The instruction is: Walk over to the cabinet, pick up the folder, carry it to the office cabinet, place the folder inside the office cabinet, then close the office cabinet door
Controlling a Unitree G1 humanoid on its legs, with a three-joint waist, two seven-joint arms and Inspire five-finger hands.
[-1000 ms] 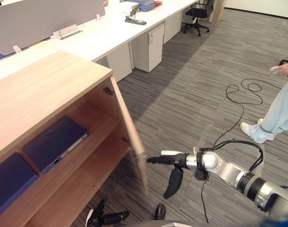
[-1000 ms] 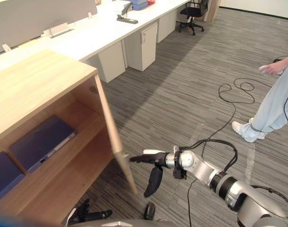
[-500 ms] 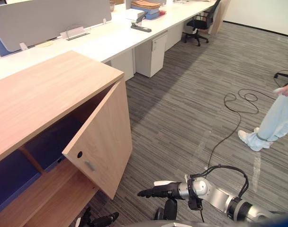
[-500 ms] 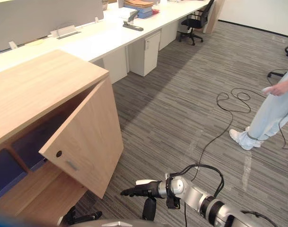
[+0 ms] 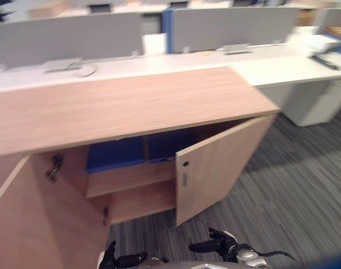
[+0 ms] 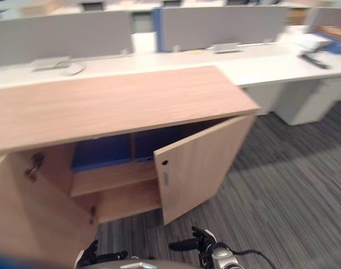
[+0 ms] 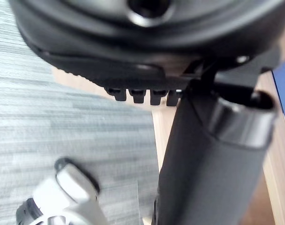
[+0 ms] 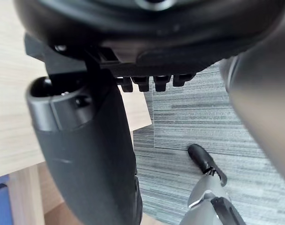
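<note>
Now the right door of the light wooden office cabinet has swung half shut, the flat blue folder inside on its upper shelf. My right hand, straight-fingered and empty, hangs before the cabinet, off the door; my left hand is moving, open and empty. Another push seems needed.

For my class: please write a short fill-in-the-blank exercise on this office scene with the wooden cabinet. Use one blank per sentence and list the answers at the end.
1. The folders on the upper shelf of the cabinet are ____ in colour.
2. The cabinet's right door stands partly ____, so the shelves show.
3. The floor in front of the cabinet is covered with grey striped ____.
4. The right robot hand is low in front of that door and holds ____.

Missing words: blue; open; carpet; nothing.
</note>
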